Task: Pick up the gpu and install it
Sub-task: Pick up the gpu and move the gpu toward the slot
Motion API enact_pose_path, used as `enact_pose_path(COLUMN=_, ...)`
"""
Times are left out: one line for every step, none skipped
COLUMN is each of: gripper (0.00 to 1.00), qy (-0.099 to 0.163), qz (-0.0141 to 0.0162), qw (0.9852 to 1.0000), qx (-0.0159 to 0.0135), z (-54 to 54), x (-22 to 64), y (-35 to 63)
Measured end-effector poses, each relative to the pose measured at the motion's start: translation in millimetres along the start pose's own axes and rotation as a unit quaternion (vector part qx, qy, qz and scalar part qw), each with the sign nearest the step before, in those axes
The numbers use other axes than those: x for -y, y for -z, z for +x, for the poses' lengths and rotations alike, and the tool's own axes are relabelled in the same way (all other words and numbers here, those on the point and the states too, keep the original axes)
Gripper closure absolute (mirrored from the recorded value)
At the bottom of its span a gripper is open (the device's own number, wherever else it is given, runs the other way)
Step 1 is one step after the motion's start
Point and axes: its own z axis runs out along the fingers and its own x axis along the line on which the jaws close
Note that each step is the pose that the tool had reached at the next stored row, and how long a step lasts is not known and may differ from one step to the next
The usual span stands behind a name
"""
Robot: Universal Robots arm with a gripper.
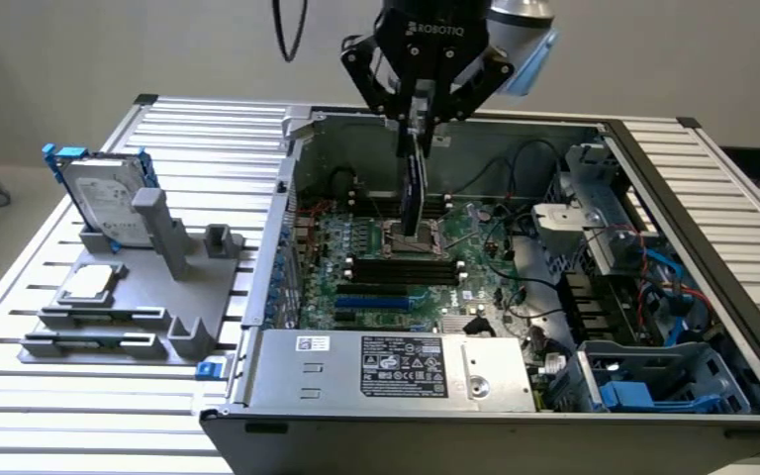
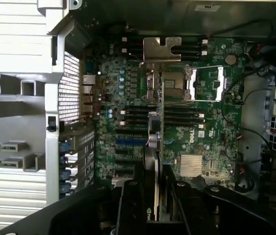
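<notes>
- At 9 o'clock in the exterior view you've got a grey rack (image 1: 175, 332) on the slatted table (image 1: 11, 396). A hard drive (image 1: 100, 193) with a blue frame stands upright in it.
- At 8 o'clock a small square silver chip (image 1: 90, 282) lies flat on that rack.
- In the centre is an open computer case (image 1: 304, 124) with the green main board (image 1: 380, 259) flat inside.
- At 12 o'clock the gripper (image 1: 418, 121) hangs over the case, jaws pinching the graphics card (image 1: 412, 188) by its upper end.
- The card hangs upright, thin edge toward you, over the middle of the board. Its low end is near the processor socket (image 1: 423, 237); you can't tell if they touch.
- In the wrist view the card sits edge-on between the fingers (image 2: 129, 205). Its silver bracket (image 2: 161, 49) is at the end away from them.
- At 6 o'clock a labelled power supply box (image 1: 380, 366) sits along the case's near wall.
- At 4 o'clock there's a blue plastic part (image 1: 624, 394) in the case corner.
</notes>
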Motion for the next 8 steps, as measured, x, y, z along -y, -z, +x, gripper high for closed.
enact_pose_path(gripper=0.73, qy=0.0, qz=0.0, qw=1.0, qx=0.0, z=-4.8, x=0.1, y=-1.7)
enact_pose_path(gripper=0.73, qy=0.0, qz=0.0, qw=1.0, qx=0.0, z=-9.4, x=0.2, y=-3.3)
enact_pose_path(gripper=0.73, qy=0.0, qz=0.0, qw=1.0, qx=0.0, z=-13.0, x=0.3, y=-5.0)
enact_pose_path(gripper=0.73, qy=0.0, qz=0.0001, qw=1.0, qx=0.0, z=-14.6, x=0.3, y=-6.7)
enact_pose_path(gripper=0.73, qy=-0.001, qz=0.0001, qw=1.0, qx=-0.0001, z=-15.5, x=0.4, y=-8.5)
enact_pose_path(gripper=0.73, qy=-0.001, qz=0.0001, qw=1.0, qx=-0.0001, z=-16.1, x=0.4, y=-10.2)
enact_pose_path(gripper=0.73, qy=-0.001, qz=0.0, qw=1.0, qx=0.0, z=-16.6, x=0.4, y=-12.0)
enact_pose_path(gripper=0.73, qy=-0.002, qz=0.0, qw=1.0, qx=0.0, z=-16.9, x=0.5, y=-13.8)
